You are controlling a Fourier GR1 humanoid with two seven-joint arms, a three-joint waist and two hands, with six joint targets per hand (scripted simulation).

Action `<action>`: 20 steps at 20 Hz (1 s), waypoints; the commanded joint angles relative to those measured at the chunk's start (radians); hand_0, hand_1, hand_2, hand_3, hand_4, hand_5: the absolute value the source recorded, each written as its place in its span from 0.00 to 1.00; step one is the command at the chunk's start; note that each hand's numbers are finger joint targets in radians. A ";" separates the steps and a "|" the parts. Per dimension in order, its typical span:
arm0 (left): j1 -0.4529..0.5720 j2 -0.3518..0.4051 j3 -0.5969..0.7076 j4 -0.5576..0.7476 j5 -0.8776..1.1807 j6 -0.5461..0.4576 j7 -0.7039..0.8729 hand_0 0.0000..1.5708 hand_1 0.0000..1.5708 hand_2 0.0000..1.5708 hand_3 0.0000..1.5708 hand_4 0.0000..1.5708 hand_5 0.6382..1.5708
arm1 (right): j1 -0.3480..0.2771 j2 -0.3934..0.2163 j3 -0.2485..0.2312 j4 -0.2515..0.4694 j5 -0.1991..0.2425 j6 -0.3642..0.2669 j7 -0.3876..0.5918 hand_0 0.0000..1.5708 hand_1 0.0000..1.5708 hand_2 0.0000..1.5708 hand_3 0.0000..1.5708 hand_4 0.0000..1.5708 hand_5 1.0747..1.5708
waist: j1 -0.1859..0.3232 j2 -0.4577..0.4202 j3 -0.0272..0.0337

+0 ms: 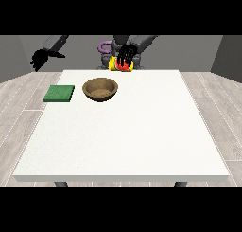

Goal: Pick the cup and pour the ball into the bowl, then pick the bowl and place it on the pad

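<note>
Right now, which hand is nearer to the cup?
Left, the hand at the view's right: its fingers curl over the cup. The hand at the view's left hangs beyond the table's far corner, well away.

**Layout of table items**

The bowl point(100, 89) sits on the table point(123, 141) in the frame's upper middle. The pad point(59, 93) lies just left of it. The cup point(121, 64) is above and right of the bowl, at the table's far edge.

Only the bowl point(100, 89) and the pad point(59, 93) beside it obstruct the table's point(127, 141) far left.
</note>
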 commanded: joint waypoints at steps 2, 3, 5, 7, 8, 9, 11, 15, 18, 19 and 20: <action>-0.036 -0.003 -0.066 -0.010 -0.089 -0.095 0.060 0.29 0.29 1.00 1.00 0.57 1.00 | -0.053 0.033 0.038 -0.010 0.028 -0.066 0.069 0.00 0.00 0.00 0.17 0.00 0.92 | -0.020 -0.036 -0.0004; -0.041 -0.003 -0.115 -0.046 -0.122 -0.079 0.100 0.28 0.28 1.00 1.00 0.57 1.00 | -0.098 -0.005 0.010 0.027 0.006 -0.036 0.059 0.00 0.00 0.00 0.21 0.00 0.91 | 0.006 0.025 0.0001; -0.038 -0.004 -0.129 -0.015 -0.181 -0.052 0.090 0.19 0.19 1.00 1.00 0.57 1.00 | -0.137 0.001 0.001 0.020 -0.009 -0.049 0.076 0.00 0.00 0.00 0.14 0.00 0.92 | 0.011 0.058 0.0001; -0.030 -0.004 -0.152 -0.045 -0.185 -0.106 0.087 0.24 0.24 1.00 1.00 0.53 1.00 | -0.131 0.008 0.012 0.021 -0.002 -0.050 0.072 0.00 0.00 0.00 0.17 0.00 0.91 | -0.006 0.039 -0.0001; -0.004 -0.004 -0.220 -0.071 -0.207 -0.123 0.119 0.18 0.18 1.00 1.00 0.57 0.99 | -0.131 0.021 0.019 0.037 0.008 -0.057 0.053 0.00 0.00 0.00 0.17 0.00 0.91 | 0.006 0.043 0.0002; -0.026 -0.004 -0.198 0.021 -0.250 -0.086 0.166 0.00 0.00 1.00 1.00 0.56 0.98 | -0.140 0.055 0.050 -0.015 0.009 -0.028 0.059 0.00 0.00 0.00 0.14 0.00 0.91 | -0.090 0.062 -0.0003; -0.011 -0.004 -0.232 -0.014 -0.223 -0.187 0.099 0.20 0.20 1.00 1.00 0.61 0.96 | -0.134 0.073 0.055 0.000 0.015 -0.060 0.080 0.00 0.00 0.00 0.16 0.00 0.91 | -0.059 0.018 -0.0002; -0.058 -0.004 -0.272 -0.052 -0.274 -0.295 0.091 0.00 0.00 1.00 1.00 0.79 0.82 | -0.155 0.018 0.017 0.041 -0.006 -0.038 0.055 0.00 0.00 0.00 0.12 0.00 0.90 | -0.024 0.057 0.0003; -0.157 0.004 -0.258 -0.031 -0.295 -0.417 0.044 0.39 0.39 1.00 1.00 0.78 0.80 | -0.105 0.072 0.056 0.041 0.022 -0.043 0.037 0.00 0.00 0.00 0.05 0.00 0.89 | -0.046 0.003 0.0007; -0.174 0.009 -0.267 -0.037 -0.333 -0.406 0.043 0.45 0.45 1.00 1.00 0.76 0.83 | -0.130 0.030 0.028 0.055 0.001 -0.025 0.040 0.00 0.00 0.00 0.12 0.00 0.90 | -0.025 0.035 0.0006; -0.226 0.012 -0.266 -0.047 -0.344 -0.445 0.021 0.49 0.49 1.00 1.00 0.76 0.83 | -0.116 0.029 0.023 0.066 0.011 -0.039 -0.005 0.00 0.00 0.00 0.15 0.00 0.90 | -0.017 0.059 0.0012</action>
